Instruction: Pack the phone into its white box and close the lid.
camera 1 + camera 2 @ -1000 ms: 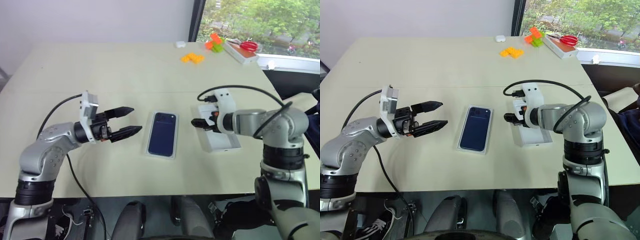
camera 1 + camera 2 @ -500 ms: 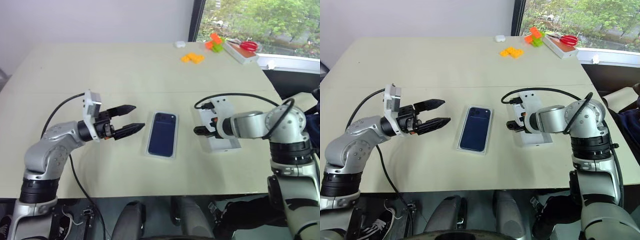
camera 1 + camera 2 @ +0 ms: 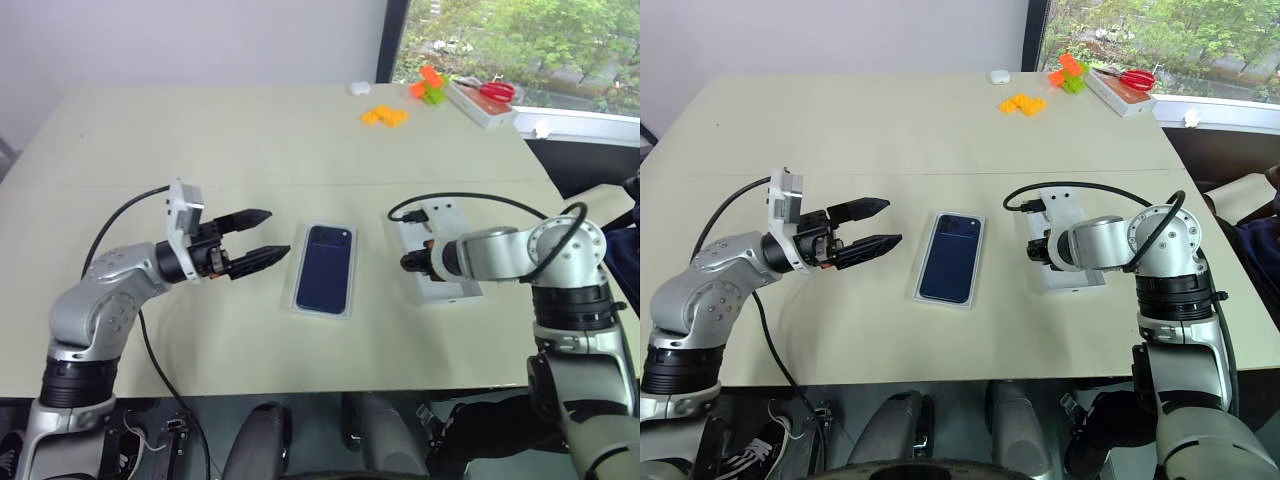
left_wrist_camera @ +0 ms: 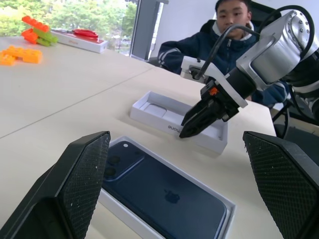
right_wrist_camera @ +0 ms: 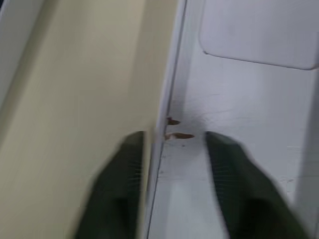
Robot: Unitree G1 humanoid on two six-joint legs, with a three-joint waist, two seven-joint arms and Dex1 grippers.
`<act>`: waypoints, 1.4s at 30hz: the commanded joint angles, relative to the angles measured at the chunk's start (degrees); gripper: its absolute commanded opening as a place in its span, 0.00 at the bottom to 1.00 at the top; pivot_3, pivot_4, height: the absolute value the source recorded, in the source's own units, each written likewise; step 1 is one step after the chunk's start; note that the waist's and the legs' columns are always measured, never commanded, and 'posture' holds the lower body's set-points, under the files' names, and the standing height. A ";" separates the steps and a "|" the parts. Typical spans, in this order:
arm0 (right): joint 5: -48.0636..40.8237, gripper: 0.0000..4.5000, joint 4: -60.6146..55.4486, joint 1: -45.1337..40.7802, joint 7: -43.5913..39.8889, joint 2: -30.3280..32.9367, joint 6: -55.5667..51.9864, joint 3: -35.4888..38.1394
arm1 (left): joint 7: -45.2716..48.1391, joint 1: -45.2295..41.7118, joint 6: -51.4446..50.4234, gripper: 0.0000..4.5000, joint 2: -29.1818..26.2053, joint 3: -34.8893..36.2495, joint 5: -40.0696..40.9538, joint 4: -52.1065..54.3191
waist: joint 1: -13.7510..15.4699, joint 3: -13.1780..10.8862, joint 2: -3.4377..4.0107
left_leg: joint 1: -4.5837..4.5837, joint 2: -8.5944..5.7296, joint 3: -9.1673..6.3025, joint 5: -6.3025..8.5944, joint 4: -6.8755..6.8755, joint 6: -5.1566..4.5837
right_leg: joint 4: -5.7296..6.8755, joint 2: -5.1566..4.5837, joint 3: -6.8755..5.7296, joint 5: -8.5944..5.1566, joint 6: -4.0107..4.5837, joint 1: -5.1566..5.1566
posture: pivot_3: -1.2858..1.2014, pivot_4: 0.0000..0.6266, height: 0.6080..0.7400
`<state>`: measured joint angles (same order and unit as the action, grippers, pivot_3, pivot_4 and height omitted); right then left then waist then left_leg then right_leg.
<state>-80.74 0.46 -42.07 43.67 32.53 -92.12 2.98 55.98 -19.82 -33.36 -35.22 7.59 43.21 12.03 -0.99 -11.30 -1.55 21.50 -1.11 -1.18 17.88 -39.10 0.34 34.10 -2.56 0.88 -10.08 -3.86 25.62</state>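
Our right gripper point(image 4: 192, 122) straddles the lid point(image 4: 169, 118) wall, fingers narrowed around it. Left gripper point(image 3: 252, 237) wide open, empty. Phone point(image 3: 325, 267) sits in the white box point(image 3: 298, 296), between both.

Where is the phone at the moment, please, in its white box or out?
In: the phone lies flat inside the white box, whose rim frames it. The lid is off.

Phone point(image 3: 326, 268): dark navy, glossy. White box point(image 3: 299, 300) rim: thin white. Lid point(image 4: 175, 120): white, pale inside. Table point(image 3: 200, 140): pale beige. Toy bricks point(image 3: 385, 116): orange. Scissors point(image 3: 492, 92): red handles.
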 commanded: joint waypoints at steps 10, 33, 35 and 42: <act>-2.67 0.00 -0.43 -5.72 1.64 -4.41 3.32 5.77 | -1.08 -0.65 0.71 1.00 0.25 0.78 -0.29 1.16 | -0.22 -0.02 0.03 | -0.01 0.01 0.03 0.00 0.00 0.00 | 0.00 0.00 0.01 0.00 0.00 0.01 | 0.52 0.24 1.00; -32.26 0.00 -11.73 5.49 -10.11 -32.88 39.02 17.01 | -2.93 -4.34 -3.43 1.00 -2.81 9.04 4.03 -6.10 | -0.25 -0.08 0.19 | 0.10 0.03 0.05 0.22 0.06 -0.37 | 0.12 -0.08 -0.01 -0.01 -0.09 0.23 | 0.52 0.24 1.00; -32.26 0.00 -12.24 6.44 -11.15 -33.03 38.69 16.19 | -3.02 -4.34 -3.70 1.00 -2.75 9.08 4.13 -6.01 | -0.22 -0.08 0.19 | 0.08 0.07 0.03 0.22 0.06 -0.37 | 0.14 -0.06 -0.01 -0.01 -0.09 0.23 | 0.52 0.24 1.00; -32.26 0.00 -11.23 13.00 -18.06 -33.18 36.45 10.98 | -3.10 -4.94 -4.83 1.00 -3.15 9.19 5.37 -5.17 | -0.16 -0.08 0.19 | 0.09 0.05 0.06 0.22 0.06 -0.37 | 0.12 -0.07 0.00 -0.02 -0.08 0.22 | 0.52 0.24 1.00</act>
<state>-111.57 -9.51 -28.19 28.04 -0.44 -55.45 15.01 52.64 -23.33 -38.17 -37.41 14.93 47.02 5.14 -1.15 -11.39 -1.36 21.59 -1.08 -1.09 18.10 -39.04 -0.03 34.22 -2.65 0.90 -10.10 -3.94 25.84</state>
